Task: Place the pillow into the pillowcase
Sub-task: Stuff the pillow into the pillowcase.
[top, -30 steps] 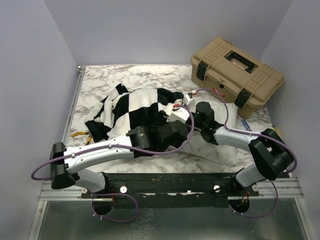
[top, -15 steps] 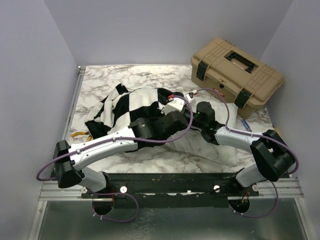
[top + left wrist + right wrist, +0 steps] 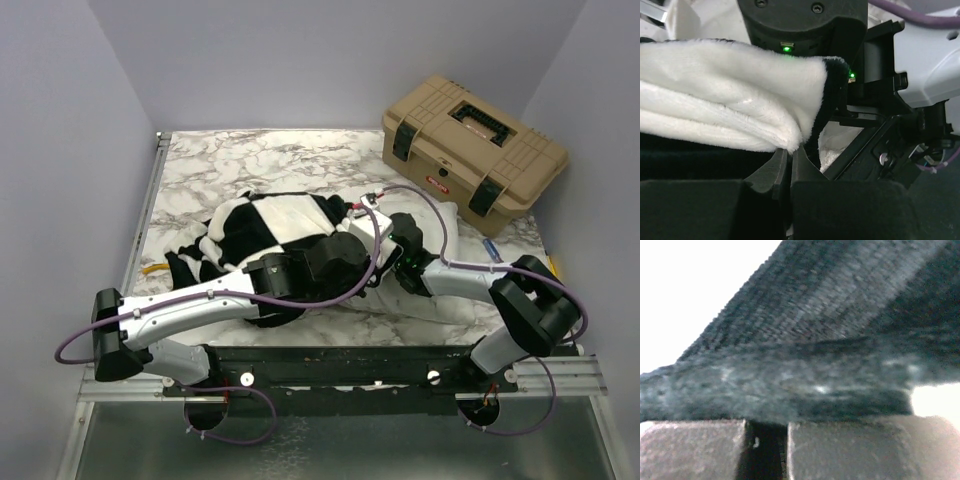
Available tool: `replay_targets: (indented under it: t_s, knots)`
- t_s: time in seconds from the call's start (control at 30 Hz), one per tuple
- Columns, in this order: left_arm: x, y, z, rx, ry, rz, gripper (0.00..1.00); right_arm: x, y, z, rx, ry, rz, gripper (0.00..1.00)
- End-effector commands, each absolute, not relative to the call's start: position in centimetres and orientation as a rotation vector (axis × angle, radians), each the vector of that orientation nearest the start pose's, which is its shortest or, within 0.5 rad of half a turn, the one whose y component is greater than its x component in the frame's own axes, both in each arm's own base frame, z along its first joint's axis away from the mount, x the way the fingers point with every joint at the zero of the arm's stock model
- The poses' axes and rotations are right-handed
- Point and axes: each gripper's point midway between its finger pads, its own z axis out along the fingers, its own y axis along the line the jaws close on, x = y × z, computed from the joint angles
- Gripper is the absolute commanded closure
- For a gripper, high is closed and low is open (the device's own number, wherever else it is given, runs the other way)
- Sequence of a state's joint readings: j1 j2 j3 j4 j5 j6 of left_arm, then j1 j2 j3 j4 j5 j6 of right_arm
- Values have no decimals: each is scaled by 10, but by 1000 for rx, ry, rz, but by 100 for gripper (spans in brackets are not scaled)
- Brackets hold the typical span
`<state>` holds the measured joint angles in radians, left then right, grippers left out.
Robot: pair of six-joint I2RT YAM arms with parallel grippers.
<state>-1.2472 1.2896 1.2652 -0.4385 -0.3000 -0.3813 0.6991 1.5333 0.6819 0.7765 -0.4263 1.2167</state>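
While its lid is down, the tan case (image 3: 475, 140) at the upper right shows nothing of its inside. The pillowcase (image 3: 262, 228) lies bunched at centre-left on the table (image 3: 250, 160), and the pillow (image 3: 452, 300) shows bare white at centre-right; how much of it sits inside the checked fabric cannot be told. Bare marble stays open along the back and upper left, while the pillowcase nears the left rim. The left arm (image 3: 190, 305) lies low, running from lower left to the centre. The right arm (image 3: 470, 280) folds at its elbow and reaches left. The left tool (image 3: 787, 167) is clenched on a plush fold of the pillowcase. The right tool (image 3: 766, 447) pinches dark pillowcase fabric.
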Motion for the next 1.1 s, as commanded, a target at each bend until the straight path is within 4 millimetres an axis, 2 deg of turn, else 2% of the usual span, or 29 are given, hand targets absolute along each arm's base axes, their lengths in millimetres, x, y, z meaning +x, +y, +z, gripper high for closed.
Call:
replay_targets:
  t_s: [0.0,0.1,0.17,0.3,0.33,0.4,0.43,0.47,0.53,0.57,0.63,0.7,0.8,0.97,1.07]
  knots:
    - [114,-419,297,791,1865,-1046,100,243,376,208,126,1916,1822,100]
    - [112,-417,287,795,1886,-1007,100,229,374,204,145,1894,1902,100]
    - [119,-410,285,756,1895,-961,100,218,369,200,161,1893,1941,100]
    - [135,-392,293,646,1893,-877,100,206,353,186,203,1915,1902,100]
    - [134,-390,297,643,1886,-886,98,204,349,183,198,1929,1875,100]
    - [129,-388,310,687,1856,-906,54,203,346,178,163,1966,1802,100]
    - [131,-382,318,680,1850,-889,37,203,345,177,136,1984,1765,100]
    - [135,-373,320,653,1863,-850,26,202,344,175,112,2005,1733,100]
    - [150,-350,339,554,1857,-755,10,199,341,172,59,2031,1682,100]
    - [158,-337,347,494,1853,-704,6,197,340,172,30,2040,1663,100]
    - [178,-309,359,351,1842,-601,2,195,337,166,-7,2066,1609,100]
    - [198,-285,364,219,1840,-529,1,195,332,162,-21,2083,1564,100]
    - [233,-262,358,90,1883,-454,2,195,330,162,-51,2088,1525,100]
    - [293,-243,326,20,2031,-355,2,195,331,163,-116,2098,1484,100]
    - [323,-237,298,-4,2137,-323,2,195,331,163,-138,2102,1471,100]
